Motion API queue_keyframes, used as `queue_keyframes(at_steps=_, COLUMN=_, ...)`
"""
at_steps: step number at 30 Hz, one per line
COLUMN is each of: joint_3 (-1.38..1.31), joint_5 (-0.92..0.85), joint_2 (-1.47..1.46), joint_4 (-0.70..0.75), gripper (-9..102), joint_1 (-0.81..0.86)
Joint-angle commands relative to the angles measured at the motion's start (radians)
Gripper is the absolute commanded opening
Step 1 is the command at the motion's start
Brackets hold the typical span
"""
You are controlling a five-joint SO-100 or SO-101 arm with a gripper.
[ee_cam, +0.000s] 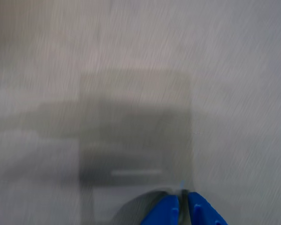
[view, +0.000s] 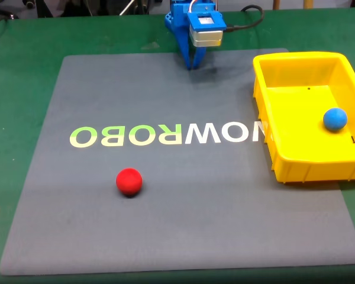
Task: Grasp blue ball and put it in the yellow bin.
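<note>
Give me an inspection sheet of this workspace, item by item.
Surface: a grey mat printed with pale lettering lies on a green table.
Job's things: the blue ball rests inside the yellow bin, which sits at the mat's right edge in the fixed view.
Clutter: a red ball lies loose on the mat, apart from the bin.
Grippers: the blue pincer hangs at the mat's far edge, fingertips together and holding nothing; the wrist view shows the tips nearly touching over blurred mat.
Cables: a black cable runs from the arm across the table.
Surroundings: dark shapes beyond the table, too cropped to name.
</note>
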Motion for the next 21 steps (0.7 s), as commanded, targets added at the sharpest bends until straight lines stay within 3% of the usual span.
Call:
queue_keyframes(at_steps=1, joint_3=0.031, joint_5=0.034, joint_2=0.041, joint_4=0.071, gripper=0, joint_1=-0.006)
queue_keyframes(at_steps=21, joint_3=0.031, joint_5=0.049, joint_2=0.04, joint_4=0.072, gripper=0, joint_1=0.005)
